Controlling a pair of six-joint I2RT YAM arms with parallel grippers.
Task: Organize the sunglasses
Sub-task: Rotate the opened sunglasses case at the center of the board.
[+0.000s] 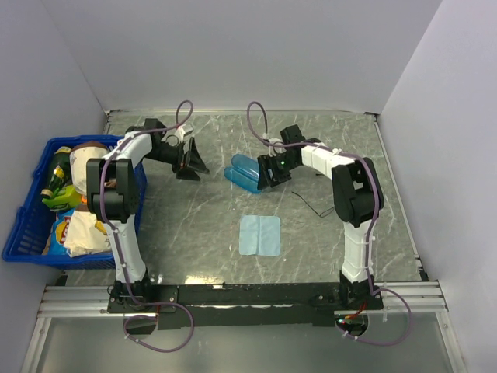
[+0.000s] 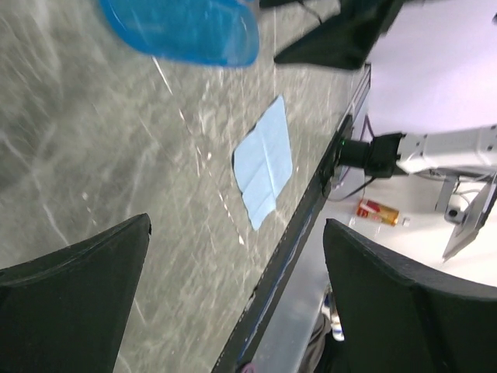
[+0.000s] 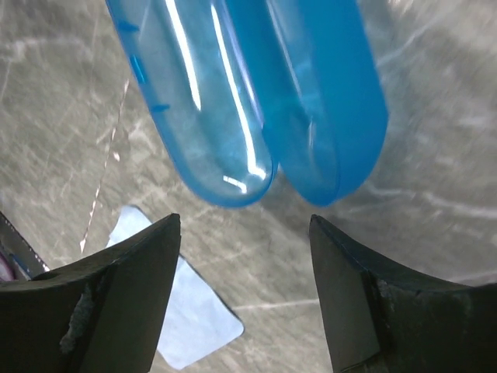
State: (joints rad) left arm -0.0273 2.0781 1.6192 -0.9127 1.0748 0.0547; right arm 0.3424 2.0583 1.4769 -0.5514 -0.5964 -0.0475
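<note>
The blue translucent case [image 1: 245,172] lies open on the table, its two halves side by side in the right wrist view [image 3: 248,93]; neither half holds anything. My right gripper [image 1: 276,172] is open and empty just right of the case, its jaws [image 3: 245,225] short of the case's rounded ends. A thin black wire shape, apparently the sunglasses [image 1: 308,205], lies on the table right of that gripper; it is too small to make out. My left gripper [image 1: 190,161] is open and empty, left of the case. Through its jaws [image 2: 237,229] I see the case [image 2: 182,27].
A light-blue square cloth [image 1: 259,235] lies flat nearer the front, and it shows in both wrist views [image 2: 264,167] [image 3: 178,311]. A blue basket [image 1: 29,233] full of packets and bottles stands at the left edge. White walls enclose the table.
</note>
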